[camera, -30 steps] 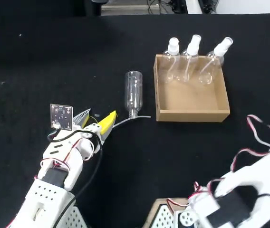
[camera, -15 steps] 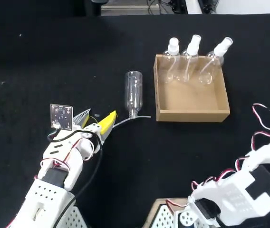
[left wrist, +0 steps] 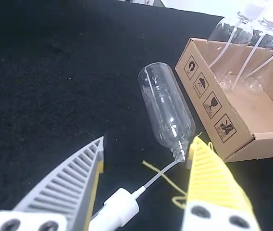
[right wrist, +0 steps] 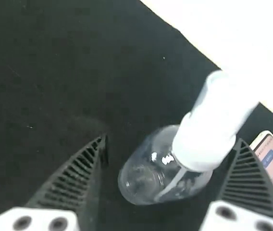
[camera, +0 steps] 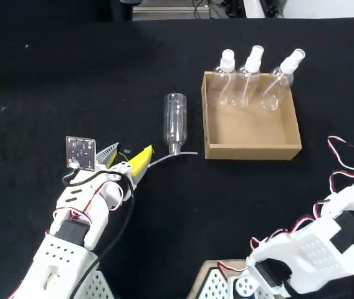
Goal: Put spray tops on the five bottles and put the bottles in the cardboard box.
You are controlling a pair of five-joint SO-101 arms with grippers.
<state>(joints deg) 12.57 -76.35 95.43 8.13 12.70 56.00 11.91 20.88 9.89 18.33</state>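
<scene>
The left jaws gape wide around a loose spray top, its tube at the mouth of an open bottle lying beside the cardboard box; the right jaws stand wide, flanking a capped bottle

three bottles in box

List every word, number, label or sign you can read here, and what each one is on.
No words or numbers can be read.
Cardboard box, outer wall: four black handling symbols in squares, no text.
Flat item with a blue patch, at the edge of the right wrist view: print too blurred to read.
Bottle on the table: no label.
</scene>
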